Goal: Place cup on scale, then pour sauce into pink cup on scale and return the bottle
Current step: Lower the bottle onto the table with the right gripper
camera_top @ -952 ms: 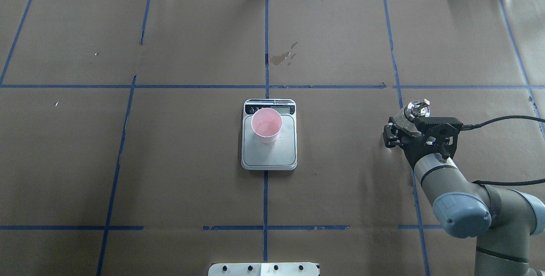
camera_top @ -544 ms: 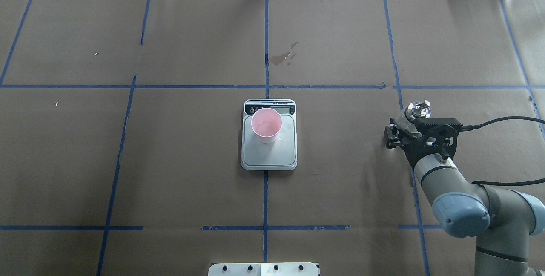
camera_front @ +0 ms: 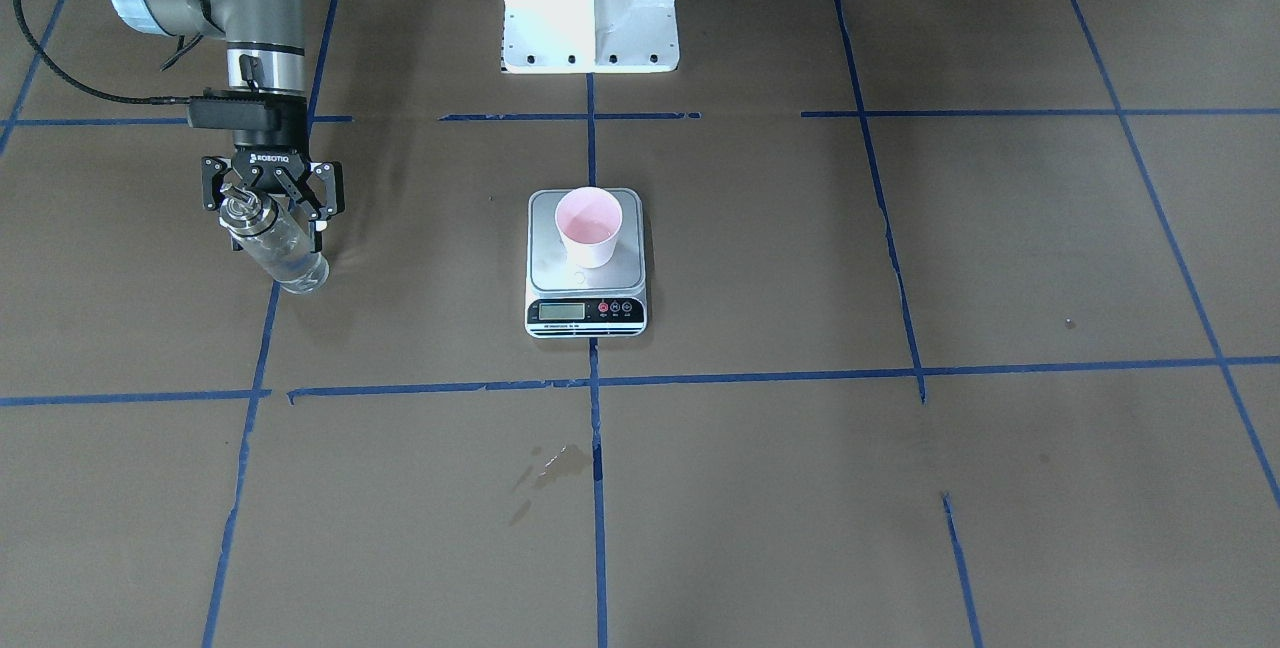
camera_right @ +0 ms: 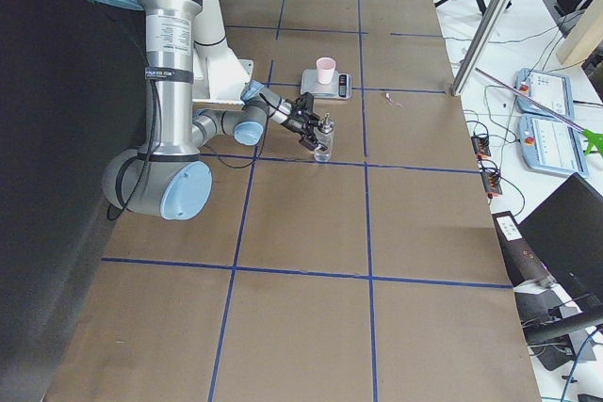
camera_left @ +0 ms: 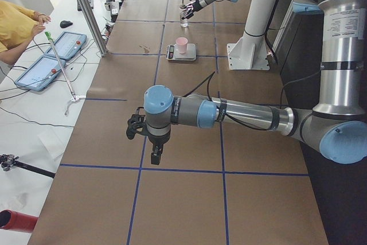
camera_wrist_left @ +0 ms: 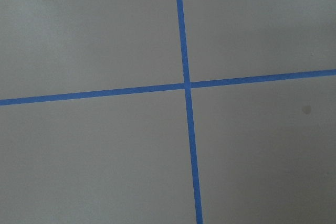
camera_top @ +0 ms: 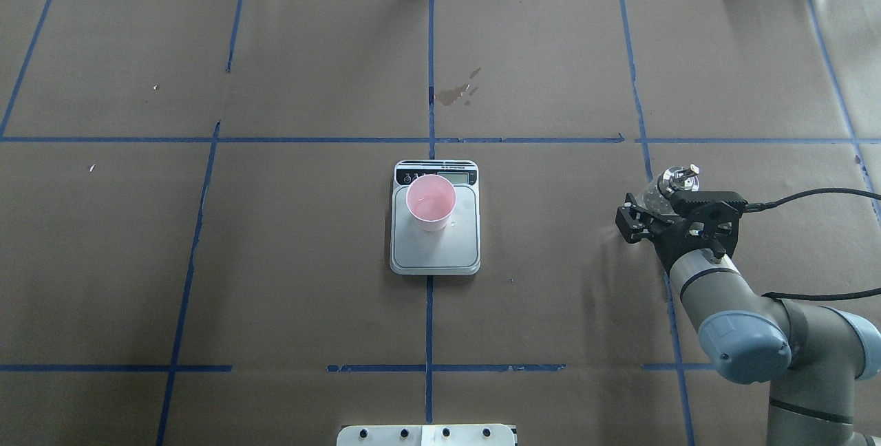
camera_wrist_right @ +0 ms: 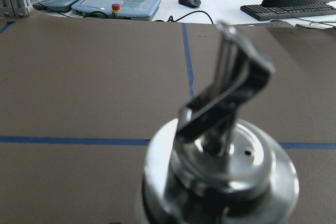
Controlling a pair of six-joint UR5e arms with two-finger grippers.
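You have the cup (camera_top: 431, 202) upright on the scale (camera_top: 435, 253), pink inside, toward the display end of the silver platform. The bottle (camera_front: 270, 243), clear glass with a metal spout, stands on the counter (camera_top: 310, 260) well to the scale's right, with colourless sauce (camera_front: 298, 270) inside.

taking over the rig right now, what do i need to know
Right hand: open, straddling the clear glass bottle with metal spout, which stands upright on the brown paper table; it widened over the last second, likely a release.
Left hand: far from the job's things; open or shut cannot be told.
Small pink paper cup: upright on the silver-topped digital scale.
Done: cup placed, bottle set down; pour unconfirmed.
Left: withdraw the right hand.
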